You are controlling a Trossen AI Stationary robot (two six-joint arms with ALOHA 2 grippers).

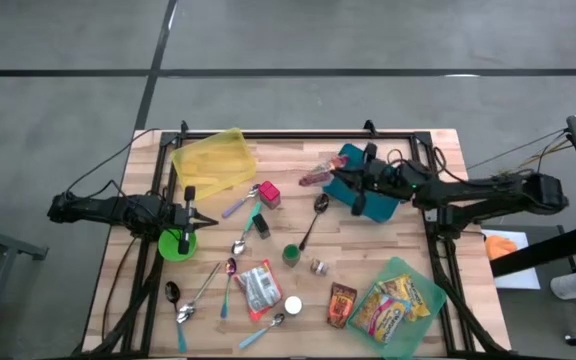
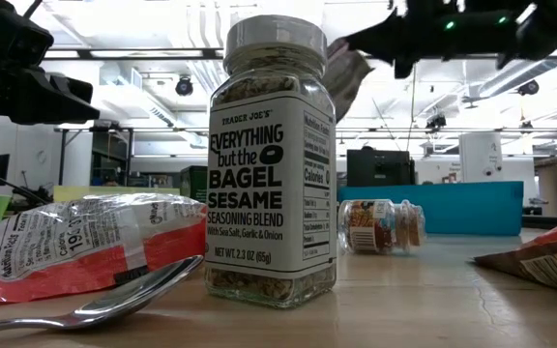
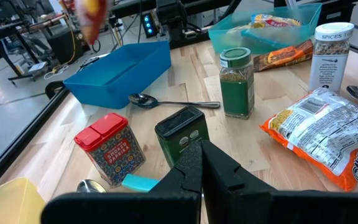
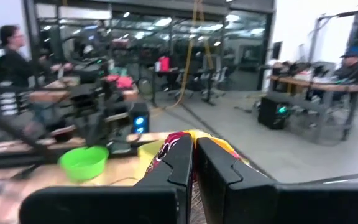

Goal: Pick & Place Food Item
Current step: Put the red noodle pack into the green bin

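Right hand [image 1: 336, 176] is clenched on a snack packet [image 1: 318, 176] above the blue bin [image 1: 380, 207]; its label is unreadable, apparently chips. Left hand [image 1: 190, 213] is clenched empty over the green bowl [image 1: 172, 246].

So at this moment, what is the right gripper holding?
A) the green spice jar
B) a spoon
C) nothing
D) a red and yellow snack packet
D: the right gripper is shut on the snack packet, whose red and yellow wrapper shows between the fingers in its wrist view, lifted beside the blue bin.
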